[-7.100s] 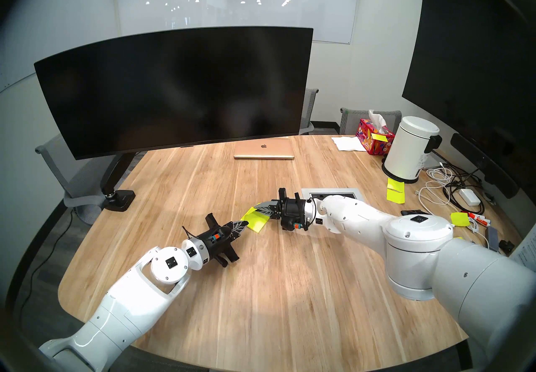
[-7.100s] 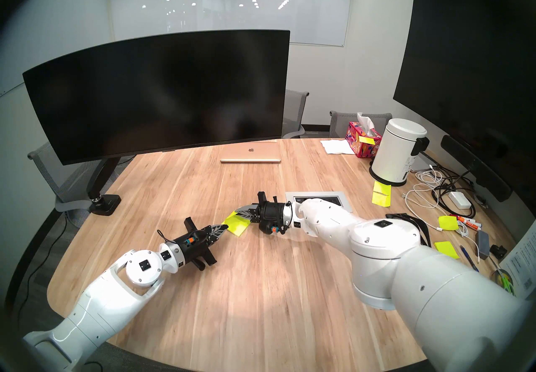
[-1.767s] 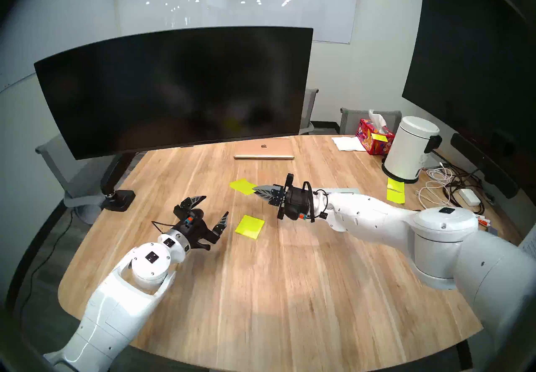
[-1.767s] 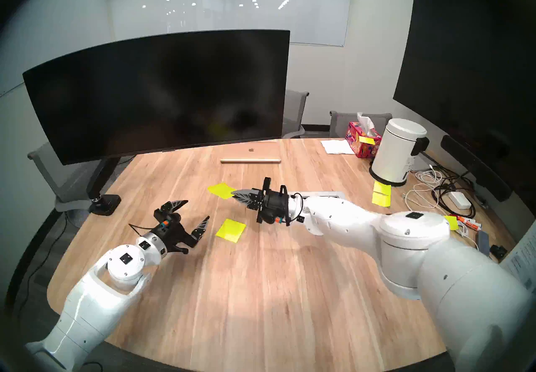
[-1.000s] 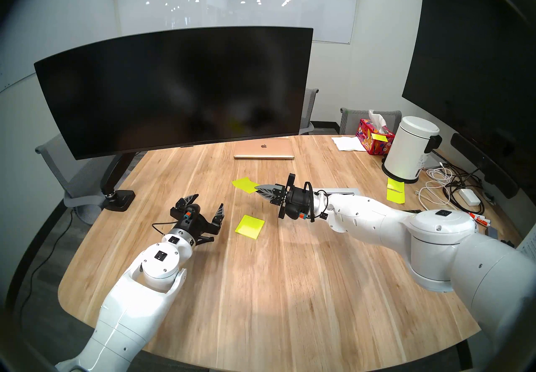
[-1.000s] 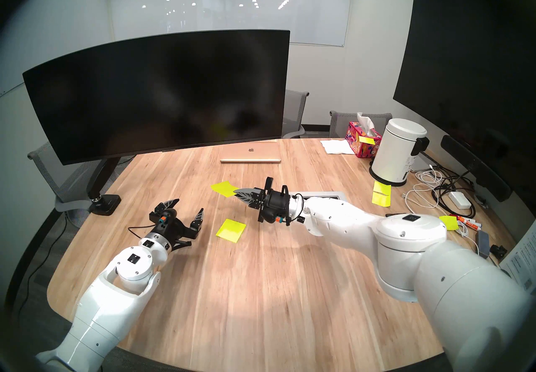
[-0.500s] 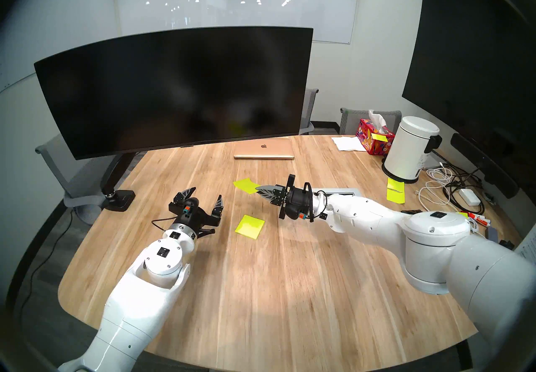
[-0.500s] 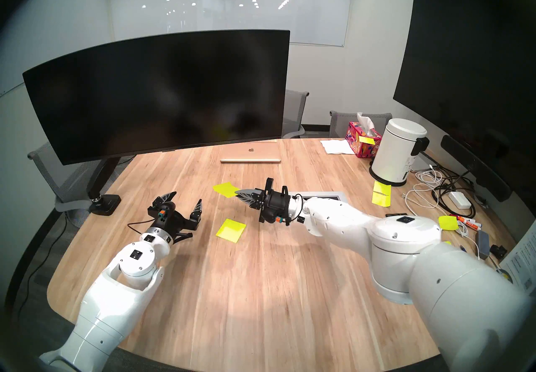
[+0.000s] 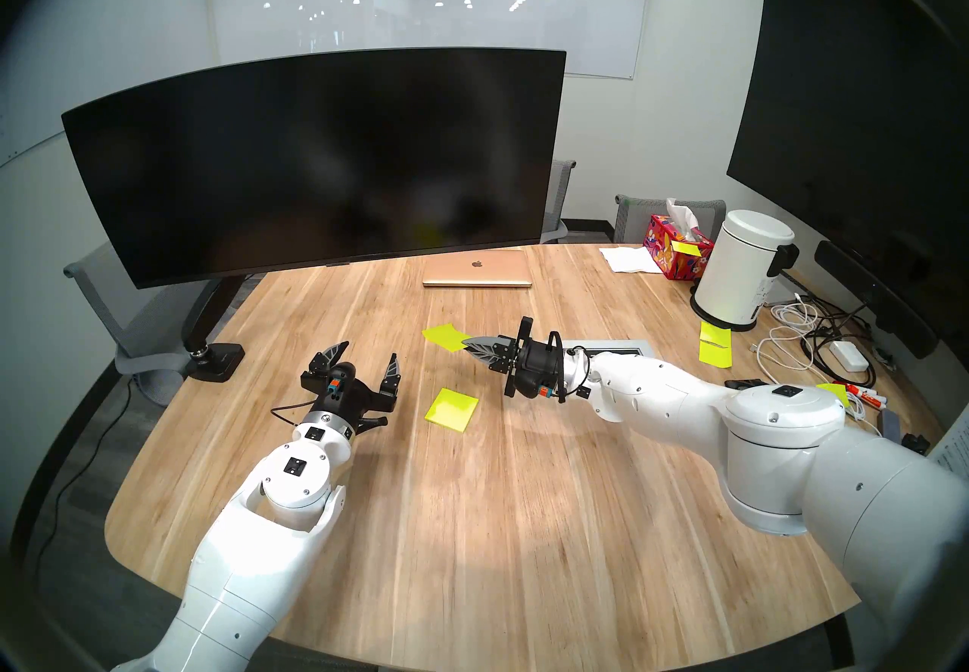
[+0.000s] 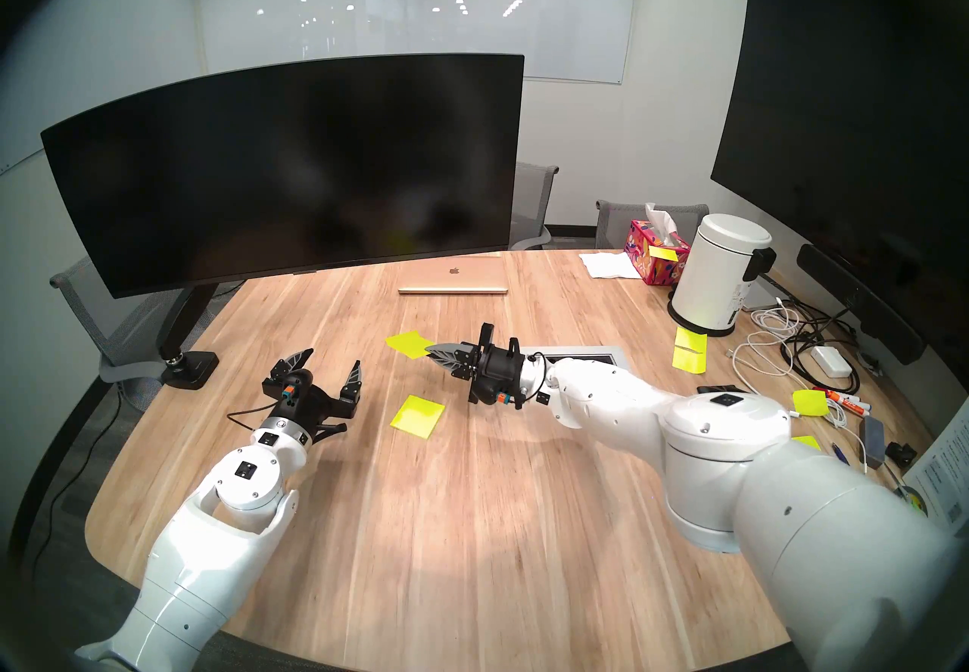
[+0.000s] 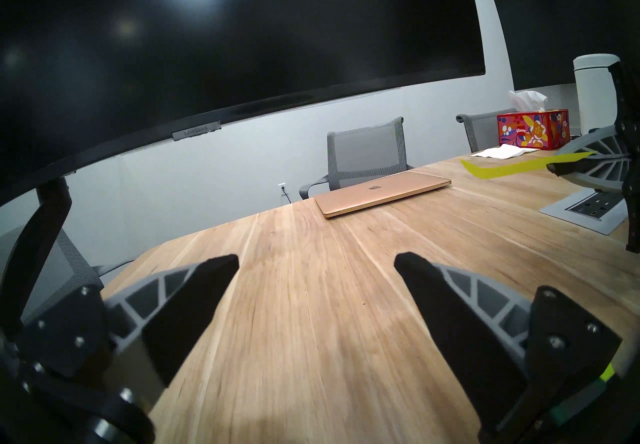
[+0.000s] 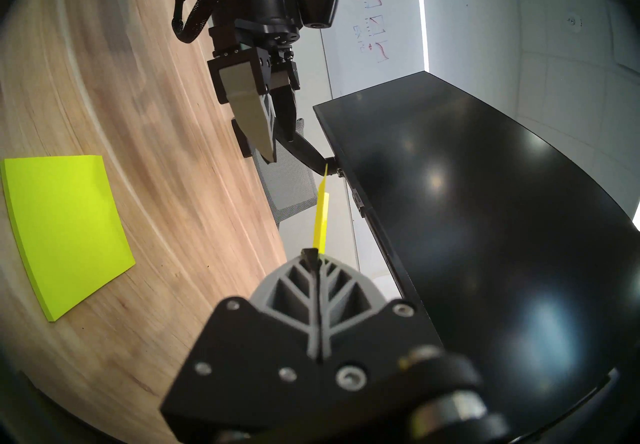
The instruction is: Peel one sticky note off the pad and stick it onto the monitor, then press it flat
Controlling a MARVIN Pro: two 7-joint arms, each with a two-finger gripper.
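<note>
The sticky note (image 9: 444, 336) is off the pad and clamped by one edge in your right gripper (image 9: 468, 342), whose jaws are pressed together on it. It hangs in the air above the table (image 9: 472, 524), clear of the wood and short of the monitor (image 9: 314, 162). In the right wrist view you see the note (image 12: 321, 214) almost edge-on, a thin yellow sliver, so its face and any curl cannot be judged there; in the left wrist view it (image 11: 512, 169) shows as a narrow band partly covered by the right gripper's fingertips (image 11: 568, 167).

The pad (image 9: 452, 409) lies flat on the table between your two grippers, nothing touching it. In the right wrist view it (image 12: 65, 232) lies near the left rim.

Your left gripper (image 9: 367, 364) stands spread wide and empty, level above the table, left of the pad and apart from it. In its own wrist view both fingers (image 11: 194, 298) frame bare wood, and the pad shows only as a small yellow patch behind the right finger.

The monitor's screen is dark and carries no note; a faint yellow smear near its lower edge reads as a reflection, too dim for you to confirm. The monitor's arm (image 9: 202, 319) is partly hidden behind the screen. Other loose yellow sheets (image 9: 714, 346) lie well off to the right, by a white canister (image 9: 744, 270).
</note>
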